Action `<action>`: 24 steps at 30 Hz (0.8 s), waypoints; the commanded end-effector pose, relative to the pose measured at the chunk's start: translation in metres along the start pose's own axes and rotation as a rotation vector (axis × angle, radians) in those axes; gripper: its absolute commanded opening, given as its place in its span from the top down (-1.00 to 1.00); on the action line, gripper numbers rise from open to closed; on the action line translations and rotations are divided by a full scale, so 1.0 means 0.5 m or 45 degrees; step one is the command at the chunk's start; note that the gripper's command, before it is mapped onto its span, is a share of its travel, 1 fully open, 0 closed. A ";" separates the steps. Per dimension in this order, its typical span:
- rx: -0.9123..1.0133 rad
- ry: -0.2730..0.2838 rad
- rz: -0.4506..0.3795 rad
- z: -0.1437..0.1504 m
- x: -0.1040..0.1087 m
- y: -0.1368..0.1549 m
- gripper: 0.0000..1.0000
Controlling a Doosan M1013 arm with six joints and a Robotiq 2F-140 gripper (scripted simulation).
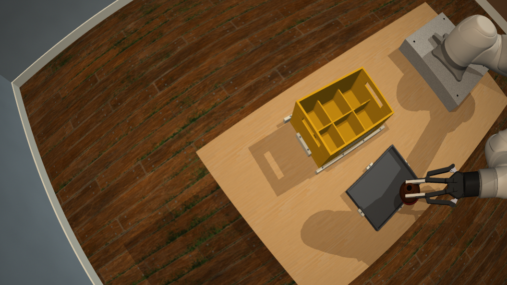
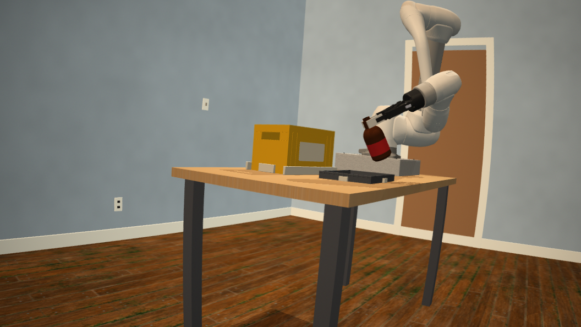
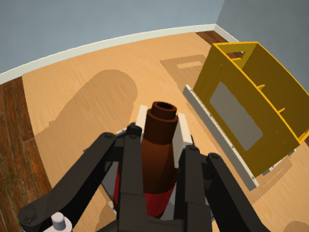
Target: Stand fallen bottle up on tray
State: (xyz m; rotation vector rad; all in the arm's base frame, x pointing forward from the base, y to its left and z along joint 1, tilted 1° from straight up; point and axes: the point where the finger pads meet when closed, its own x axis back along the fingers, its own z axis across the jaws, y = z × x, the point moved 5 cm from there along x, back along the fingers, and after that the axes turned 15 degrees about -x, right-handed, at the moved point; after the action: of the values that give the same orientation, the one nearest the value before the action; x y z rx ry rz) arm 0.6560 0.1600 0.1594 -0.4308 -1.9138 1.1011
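Note:
My gripper [image 1: 413, 188] is shut on the neck of a brown bottle [image 2: 375, 140] with a red label. The bottle hangs neck up and a little tilted, well above the dark grey tray [image 1: 382, 187]. From above, the bottle [image 1: 409, 192] is over the tray's right edge. From the side, its base is clear of the tray [image 2: 356, 176]. In the wrist view the bottle [image 3: 157, 162] sits between my fingers, with its open mouth facing up toward the camera.
The yellow crate [image 1: 342, 116] with empty compartments stands beyond the tray, between pale rails. The arm's grey base block [image 1: 438, 60] sits at the table's far corner. The table's edge runs close to the tray's right side.

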 end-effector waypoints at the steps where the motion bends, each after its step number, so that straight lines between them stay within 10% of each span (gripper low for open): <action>1: 0.006 -0.003 0.015 0.005 0.002 0.007 0.80; 24: 0.007 -0.040 0.173 0.011 0.000 0.024 0.80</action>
State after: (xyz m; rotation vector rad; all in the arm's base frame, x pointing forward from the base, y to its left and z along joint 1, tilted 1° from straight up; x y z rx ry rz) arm 0.6534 0.1617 0.1512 -0.5312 -1.9265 1.1837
